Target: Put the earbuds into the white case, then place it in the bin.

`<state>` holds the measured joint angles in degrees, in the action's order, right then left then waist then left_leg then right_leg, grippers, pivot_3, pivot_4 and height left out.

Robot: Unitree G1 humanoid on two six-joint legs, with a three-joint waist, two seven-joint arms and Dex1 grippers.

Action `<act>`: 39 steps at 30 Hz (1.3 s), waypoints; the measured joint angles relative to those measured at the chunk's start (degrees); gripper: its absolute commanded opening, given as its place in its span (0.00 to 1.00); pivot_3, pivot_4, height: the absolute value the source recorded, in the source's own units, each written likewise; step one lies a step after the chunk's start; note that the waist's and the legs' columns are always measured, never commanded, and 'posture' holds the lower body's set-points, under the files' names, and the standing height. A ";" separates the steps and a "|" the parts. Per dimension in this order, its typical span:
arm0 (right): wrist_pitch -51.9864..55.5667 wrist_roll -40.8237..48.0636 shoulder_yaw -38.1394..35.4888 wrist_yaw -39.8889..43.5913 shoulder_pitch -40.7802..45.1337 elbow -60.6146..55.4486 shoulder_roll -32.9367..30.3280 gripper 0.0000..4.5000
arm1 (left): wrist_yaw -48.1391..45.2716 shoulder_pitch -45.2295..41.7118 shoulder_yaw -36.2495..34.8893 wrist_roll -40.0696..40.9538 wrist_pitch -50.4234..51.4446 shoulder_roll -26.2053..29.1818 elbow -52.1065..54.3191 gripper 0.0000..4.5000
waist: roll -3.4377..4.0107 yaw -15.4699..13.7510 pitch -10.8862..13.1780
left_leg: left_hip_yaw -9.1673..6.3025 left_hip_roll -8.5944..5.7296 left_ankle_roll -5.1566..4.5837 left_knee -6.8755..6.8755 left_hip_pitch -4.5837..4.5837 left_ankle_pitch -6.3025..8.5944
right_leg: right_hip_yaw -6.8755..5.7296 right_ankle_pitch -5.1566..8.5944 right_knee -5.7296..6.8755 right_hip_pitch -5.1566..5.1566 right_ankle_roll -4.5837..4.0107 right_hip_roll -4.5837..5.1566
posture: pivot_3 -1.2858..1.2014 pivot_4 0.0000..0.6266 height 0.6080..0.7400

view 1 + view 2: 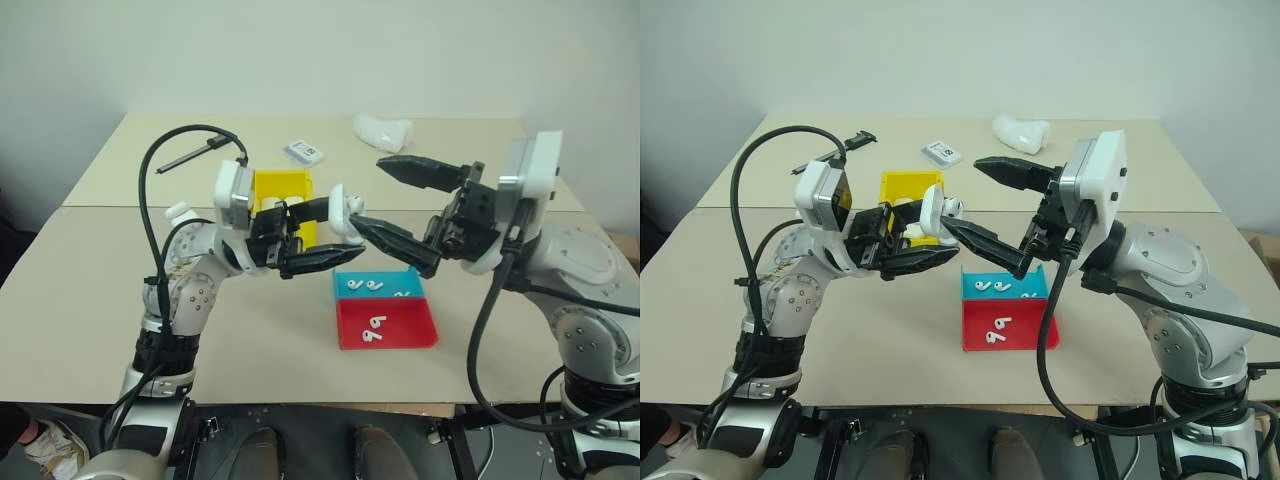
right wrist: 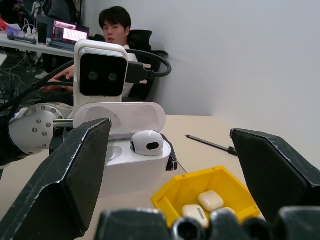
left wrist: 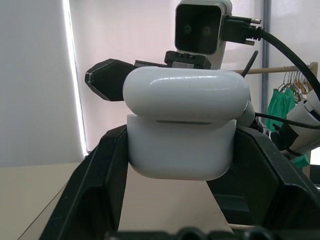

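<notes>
The left gripper [image 1: 325, 232] holds the white case [image 2: 131, 150] up over the table [image 1: 110, 270], lid open. The right gripper [image 1: 395, 200] is spread wide beside it. One earbud [image 2: 147, 142] is in; the case must go into the yellow bin [image 2: 205, 186]

Glossy smooth white plastic case [image 3: 182, 132] in my matt black plastic left gripper [image 1: 322, 232], shiny yellow plastic bin [image 2: 207, 192], matt beige bench [image 1: 250, 330]
</notes>
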<state>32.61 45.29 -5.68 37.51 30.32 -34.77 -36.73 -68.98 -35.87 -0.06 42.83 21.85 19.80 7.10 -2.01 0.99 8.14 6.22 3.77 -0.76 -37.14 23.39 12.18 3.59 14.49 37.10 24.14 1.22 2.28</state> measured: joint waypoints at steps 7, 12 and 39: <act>0.24 1.07 -4.20 4.41 0.03 5.78 -5.01 0.99 | 0.93 -0.04 -1.65 0.02 -0.46 1.01 0.05 0.62 | 0.00 -0.11 0.00 | 0.03 -0.01 -0.01 0.00 0.00 0.01 | 0.00 0.00 -0.02 -0.01 0.00 0.02 | 0.52 0.24 1.00; -0.48 -4.28 -0.22 12.41 3.41 12.95 -12.28 0.99 | 2.34 0.41 -2.56 0.02 -0.70 1.09 1.22 0.62 | 0.01 0.08 0.00 | 0.04 0.00 -0.01 0.02 -0.04 0.01 | 0.03 0.00 -0.02 0.00 0.00 0.01 | 0.52 0.24 1.00; -48.33 -58.90 39.95 45.00 33.89 76.81 3.94 0.64 | 9.10 7.20 -6.19 0.05 -2.02 4.06 9.05 0.62 | 0.11 0.01 0.09 | 0.41 0.04 -0.02 0.00 0.00 0.02 | 0.01 -0.03 0.04 0.11 -0.06 0.04 | 0.52 0.24 1.00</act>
<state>-15.72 -13.61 34.26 82.51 64.21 42.04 -32.79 -59.88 -28.66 -6.25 42.87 19.83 23.86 16.14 -1.90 1.00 8.23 6.63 3.81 -0.78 -37.15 23.39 12.20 3.60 14.45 37.15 24.25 1.16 2.33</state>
